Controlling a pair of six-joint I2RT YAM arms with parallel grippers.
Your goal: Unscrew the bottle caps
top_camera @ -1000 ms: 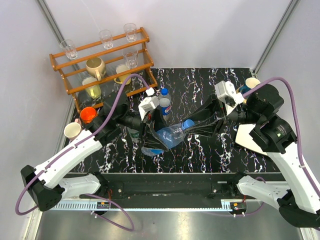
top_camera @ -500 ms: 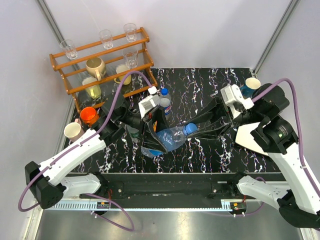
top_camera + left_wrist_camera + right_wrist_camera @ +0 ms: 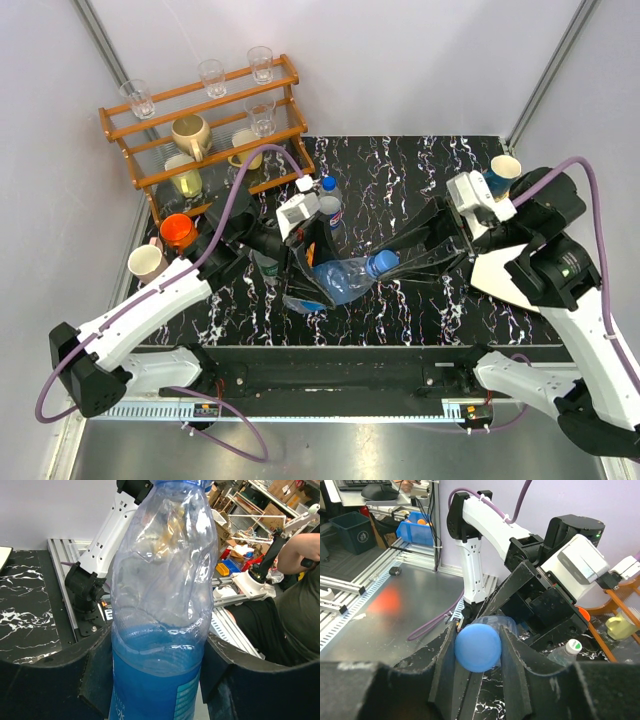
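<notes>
The translucent blue bottle (image 3: 345, 275) is held slanted over the bench (image 3: 400, 170), in front of the right end of the wooden rack (image 3: 205, 125) and nearer the arm bases than the rack is. The left claw (image 3: 312, 272) is clenched on the bottle's lower body. In the left wrist view, its dark fingers (image 3: 100, 675) press the sides just where the blue liquid starts. Whether the bottle's base touches the bench I cannot tell.

The right claw (image 3: 477, 647) is closed on the blue cap (image 3: 381, 262). In the right wrist view, 1 finger sits against each side of the cap.

Over the last second, the capped end has drifted farther from the rack, toward the near edge. The right wrist has swung away from the rack, and its camera housing has turned with it. The left arm has barely shifted. That reads as 1 twisting stroke on the cap, with the left arm holding the bottle against it.

The cap looks seated still, so it is likely only partly loosened. The blue-red labelled bottle (image 3: 331, 208), just in front of the rack's right end, stands capped, so at least 1 more remains.
</notes>
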